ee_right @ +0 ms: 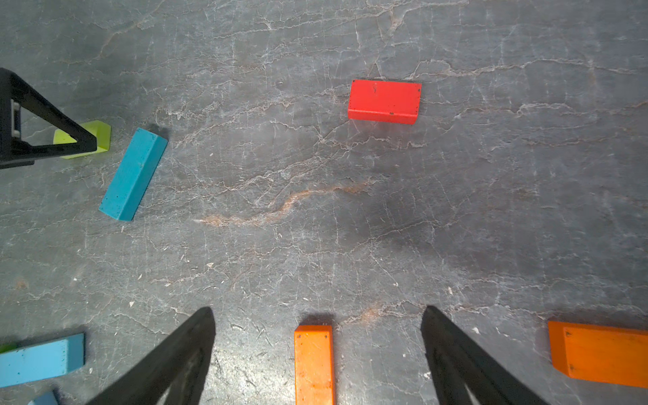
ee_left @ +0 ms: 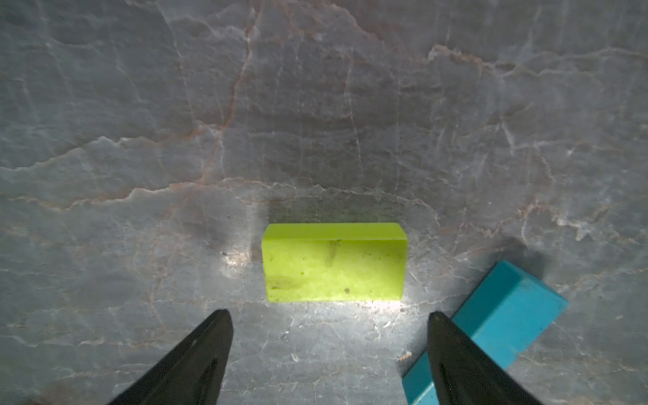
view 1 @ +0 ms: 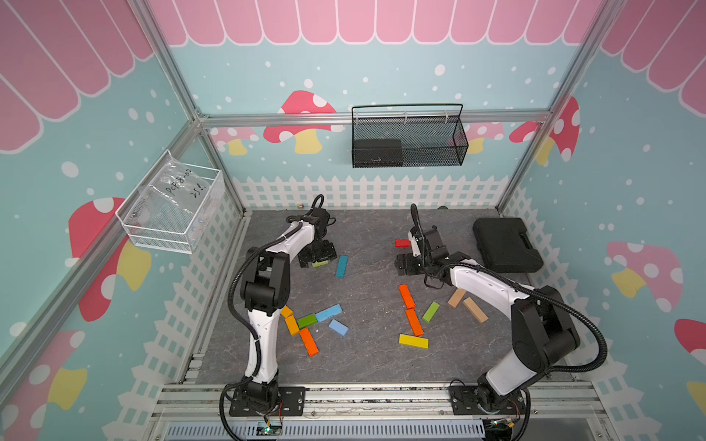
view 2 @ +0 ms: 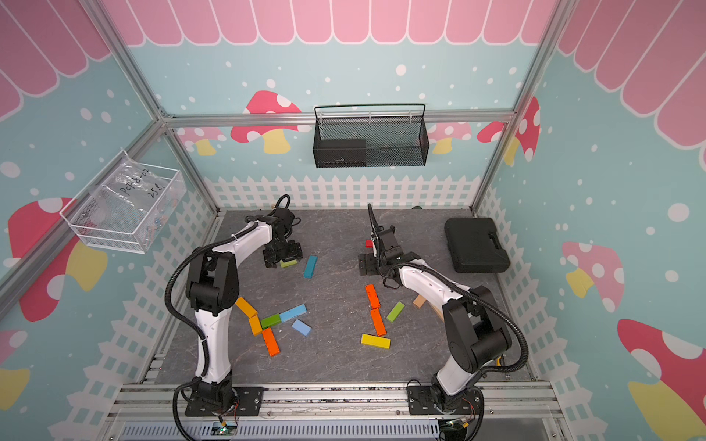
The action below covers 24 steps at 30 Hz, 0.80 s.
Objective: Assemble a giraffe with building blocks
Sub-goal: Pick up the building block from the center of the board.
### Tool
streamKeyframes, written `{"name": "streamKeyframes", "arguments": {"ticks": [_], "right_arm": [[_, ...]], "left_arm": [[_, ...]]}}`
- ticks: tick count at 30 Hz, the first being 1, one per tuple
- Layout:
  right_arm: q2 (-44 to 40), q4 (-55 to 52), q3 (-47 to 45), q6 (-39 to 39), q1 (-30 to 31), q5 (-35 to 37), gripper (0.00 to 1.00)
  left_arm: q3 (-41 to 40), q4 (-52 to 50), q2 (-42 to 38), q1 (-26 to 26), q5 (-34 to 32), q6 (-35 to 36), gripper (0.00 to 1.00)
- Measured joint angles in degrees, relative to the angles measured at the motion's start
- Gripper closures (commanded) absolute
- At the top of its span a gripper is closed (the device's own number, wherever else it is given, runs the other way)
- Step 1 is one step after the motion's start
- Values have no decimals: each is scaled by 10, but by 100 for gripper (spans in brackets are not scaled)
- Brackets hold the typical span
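Over the grey table [view 1: 366, 366], the left gripper [ee_left: 329, 315] and right gripper [ee_right: 319, 308] both gape empty. The blocks [view 1: 407, 296] lie scattered, nothing built. The lime block [ee_left: 335, 266] just ahead of the left tips looks light, rigid and slick-painted, so pinch its short ends.

On the grey table [view 1: 366, 366], the left end effector [view 1: 318, 256] hangs low over a lime block [view 1: 321, 264] at far left, with a teal block [view 1: 341, 266] just right of it. The right end effector [view 1: 407, 264] is near a red block [view 1: 402, 243]. A black case [view 1: 506, 244] lies far right. Other blocks [view 1: 413, 341], orange, green, blue, yellow and tan, lie scattered nearer.
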Motion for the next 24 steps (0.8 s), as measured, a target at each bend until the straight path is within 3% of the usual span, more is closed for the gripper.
{"name": "streamKeyframes", "arguments": {"ticks": [7, 15, 24], "right_arm": [[14, -4, 14, 0, 0, -1, 6], [35, -19, 54, 3, 22, 0, 6], [89, -52, 118, 26, 53, 17, 6]], "left_arm": [[48, -14, 37, 8, 3, 23, 22], [57, -31, 50, 10, 14, 37, 23], [86, -45, 64, 11, 24, 57, 55]]}}
